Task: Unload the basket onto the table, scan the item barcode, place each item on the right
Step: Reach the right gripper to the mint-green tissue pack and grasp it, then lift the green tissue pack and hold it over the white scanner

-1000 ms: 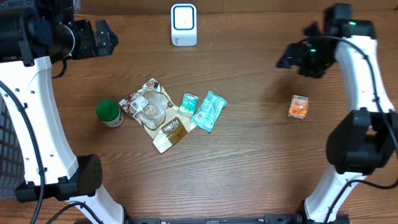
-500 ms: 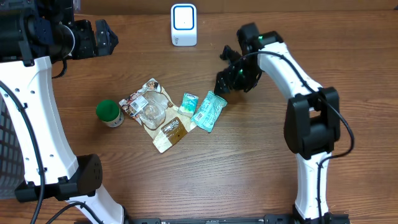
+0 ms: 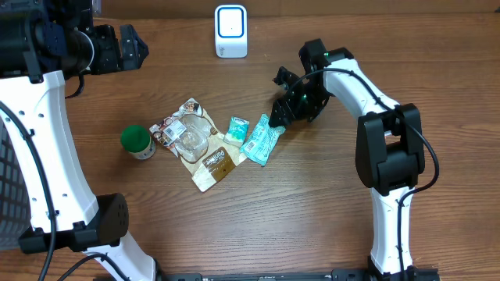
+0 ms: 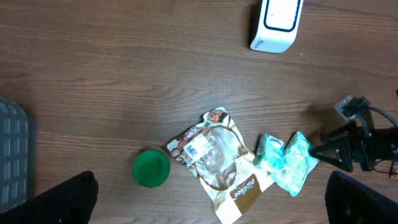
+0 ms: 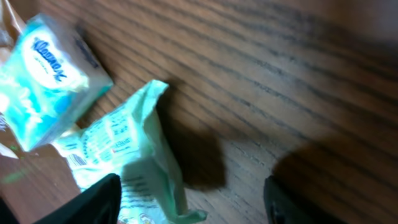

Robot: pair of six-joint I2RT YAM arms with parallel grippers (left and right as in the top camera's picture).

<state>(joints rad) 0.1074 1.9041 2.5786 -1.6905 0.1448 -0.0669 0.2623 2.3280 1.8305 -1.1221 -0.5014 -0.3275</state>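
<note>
Two grippers stand open and hold nothing. The right gripper (image 3: 280, 109) hovers at the upper end of the teal packet (image 3: 262, 140), fingers spread. The packet lies flat on the table (image 3: 328, 203), just beside a tissue pack (image 3: 237, 129) and well apart from the scanner (image 3: 231, 31). The left gripper (image 3: 134, 47) hangs over the far-left corner.

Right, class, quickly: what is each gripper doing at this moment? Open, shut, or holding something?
Left gripper: open, holding nothing.
Right gripper: open, fingers spread at the end of the pale green plastic packet, nothing gripped.
</note>
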